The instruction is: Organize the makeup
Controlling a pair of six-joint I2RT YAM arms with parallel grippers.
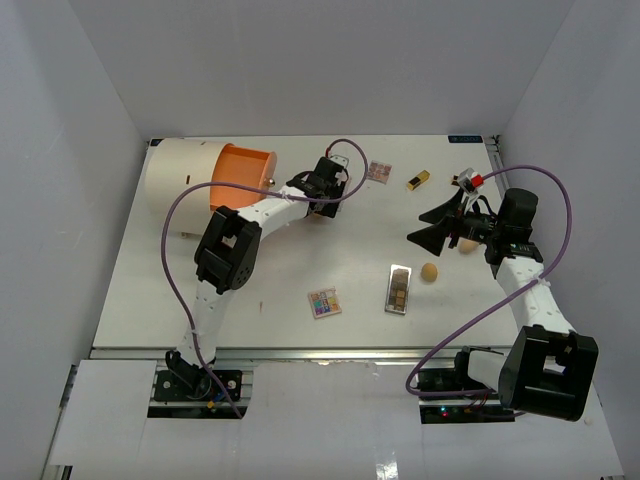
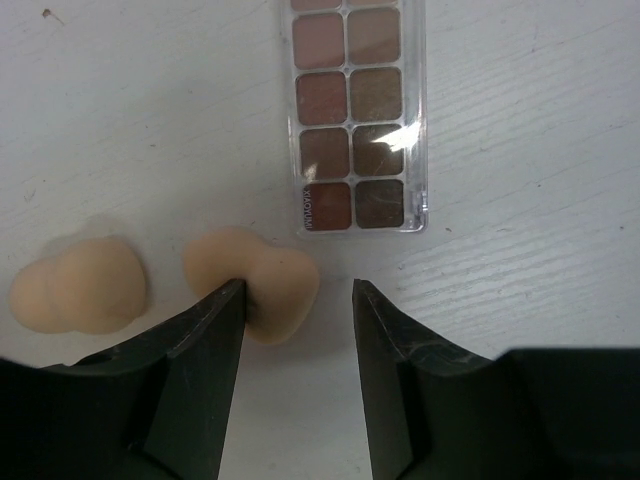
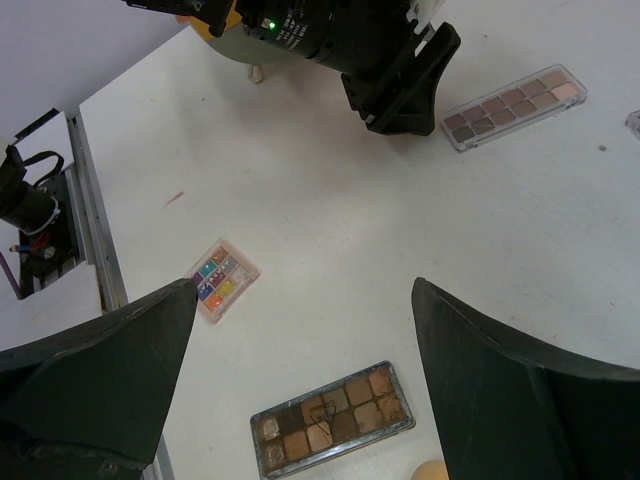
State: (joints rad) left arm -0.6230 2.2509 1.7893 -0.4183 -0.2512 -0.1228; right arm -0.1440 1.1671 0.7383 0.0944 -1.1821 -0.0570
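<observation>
Left gripper [image 2: 297, 290] half-spread, straddling tan sponge [image 2: 272, 275] just beside brown palette [image 2: 360, 110], set to pinch. Right gripper [image 3: 305, 290] spread wide, empty, well apart from palette, likely waiting.

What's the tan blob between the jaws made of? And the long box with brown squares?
The tan blob looks like soft foam sponge: matte, rounded, no shine. The long box seems clear hard plastic, glossy, with light glinting off its lid. The brown squares are probably pressed powder.
</observation>
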